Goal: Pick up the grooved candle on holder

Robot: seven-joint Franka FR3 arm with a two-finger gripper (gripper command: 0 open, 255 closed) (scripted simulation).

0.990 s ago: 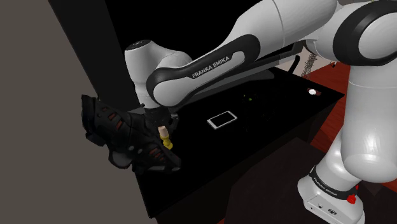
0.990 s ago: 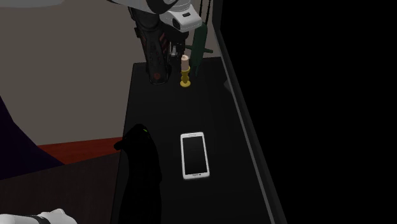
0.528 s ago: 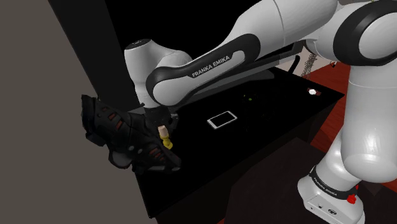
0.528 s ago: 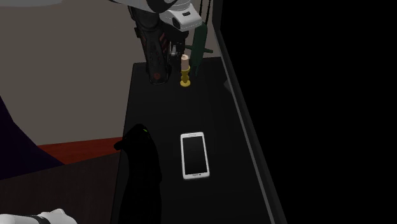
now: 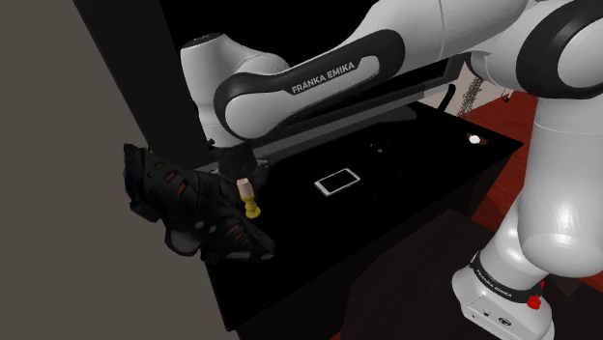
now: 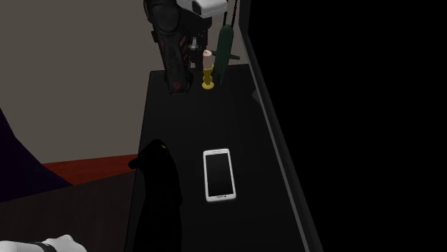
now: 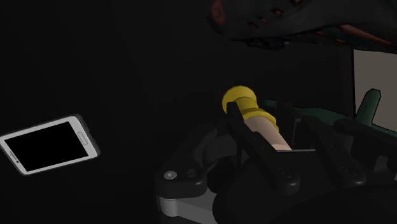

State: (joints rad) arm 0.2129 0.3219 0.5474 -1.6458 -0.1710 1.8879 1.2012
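Black is the table top (image 6: 188, 129), a long dark slab with a white-rimmed phone (image 6: 218, 174) lying flat on it, screen up. Just beside the phone, toward the second exterior view's left, sits a low black shape (image 6: 154, 175) with a tiny green dot. Off the table on that same side of the phone a strip of red floor (image 6: 86, 168) shows. On the phone's other side, past the table edge, lies a pure black area (image 6: 358, 107).

Beyond the phone and well apart from it, at the table's far end, is the candle (image 6: 207, 63), pale beige over a yellow holder (image 7: 240, 100). Its long axis is upright, the holder end pointing down at the table and the top end up into the gripper (image 7: 270, 132). The black fingers are clenched on the pale body from both sides, the holder jutting past their tips. Whether the holder's foot touches the table I cannot tell.

Just beside the candle, farther from the phone, lie a black shoe with red marks (image 5: 188, 208) and a dark green object (image 6: 226, 46). A plain grey wall (image 5: 58, 145) rises behind them
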